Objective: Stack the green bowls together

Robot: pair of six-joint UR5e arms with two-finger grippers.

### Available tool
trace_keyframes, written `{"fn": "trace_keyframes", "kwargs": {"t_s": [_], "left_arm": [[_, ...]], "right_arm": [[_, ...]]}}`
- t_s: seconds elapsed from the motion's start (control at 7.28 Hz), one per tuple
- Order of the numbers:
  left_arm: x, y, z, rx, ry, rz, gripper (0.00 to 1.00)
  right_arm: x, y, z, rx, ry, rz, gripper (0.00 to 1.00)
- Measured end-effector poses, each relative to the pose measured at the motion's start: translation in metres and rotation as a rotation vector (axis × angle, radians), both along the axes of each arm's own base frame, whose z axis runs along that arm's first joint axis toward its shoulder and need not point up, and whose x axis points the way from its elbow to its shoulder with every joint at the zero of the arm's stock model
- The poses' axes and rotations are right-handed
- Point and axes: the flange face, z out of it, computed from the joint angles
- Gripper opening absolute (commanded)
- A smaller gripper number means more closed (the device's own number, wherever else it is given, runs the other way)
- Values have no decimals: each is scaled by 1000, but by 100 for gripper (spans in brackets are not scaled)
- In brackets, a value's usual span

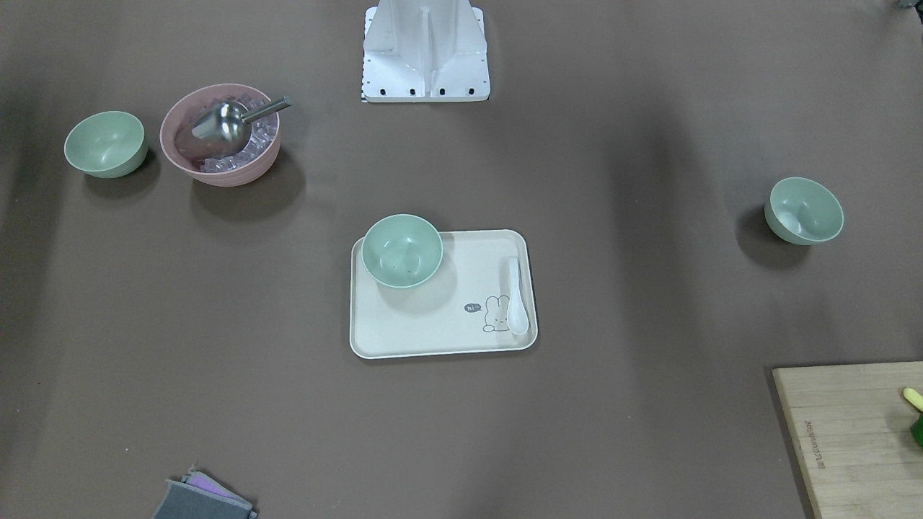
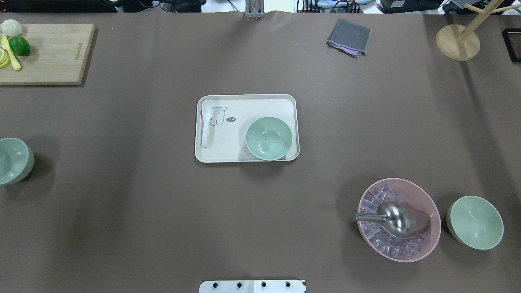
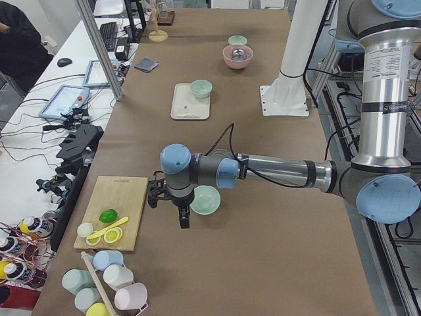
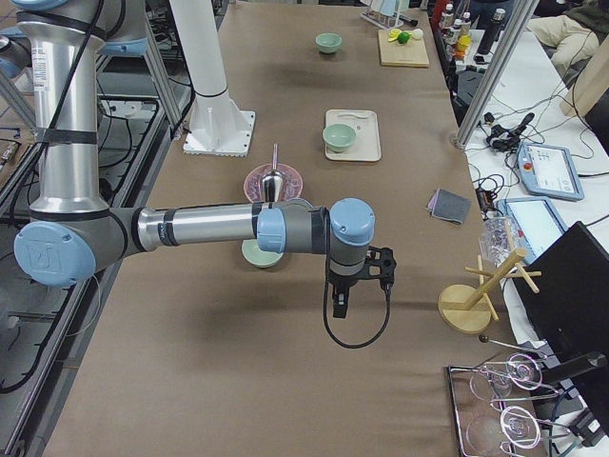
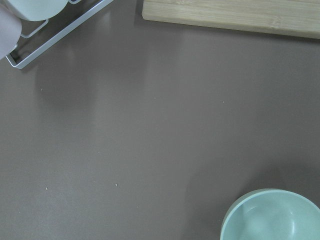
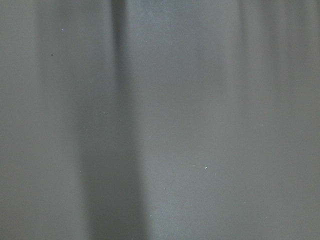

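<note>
Three pale green bowls stand apart on the table. One (image 2: pixel 269 138) sits on the cream tray (image 2: pixel 244 101) in the middle. One (image 2: pixel 14 160) is at the table's left end and shows in the left wrist view (image 5: pixel 275 217). One (image 2: pixel 475 222) stands beside the pink bowl on the right. My left gripper (image 3: pixel 185 220) hangs next to the left bowl (image 3: pixel 205 199), apart from it. My right gripper (image 4: pixel 340 305) hangs over bare table near the right bowl (image 4: pixel 255 255). Both show only in the side views, so I cannot tell whether they are open or shut.
The pink bowl (image 2: pixel 423 203) holds ice and a metal scoop (image 2: pixel 397 219). A white spoon (image 2: pixel 206 122) lies on the tray. A cutting board with fruit (image 2: pixel 49 53), a grey cloth (image 2: pixel 349 36) and a wooden stand (image 2: pixel 458 42) sit along the far edge.
</note>
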Motion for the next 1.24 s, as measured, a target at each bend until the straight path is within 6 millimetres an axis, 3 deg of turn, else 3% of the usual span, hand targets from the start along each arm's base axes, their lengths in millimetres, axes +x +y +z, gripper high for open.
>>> {"fn": "trace_keyframes", "kwargs": {"t_s": [1.24], "left_arm": [[-1, 7, 6, -13, 7, 4, 98]], "right_arm": [[0, -2, -4, 6, -5, 3, 100]]}}
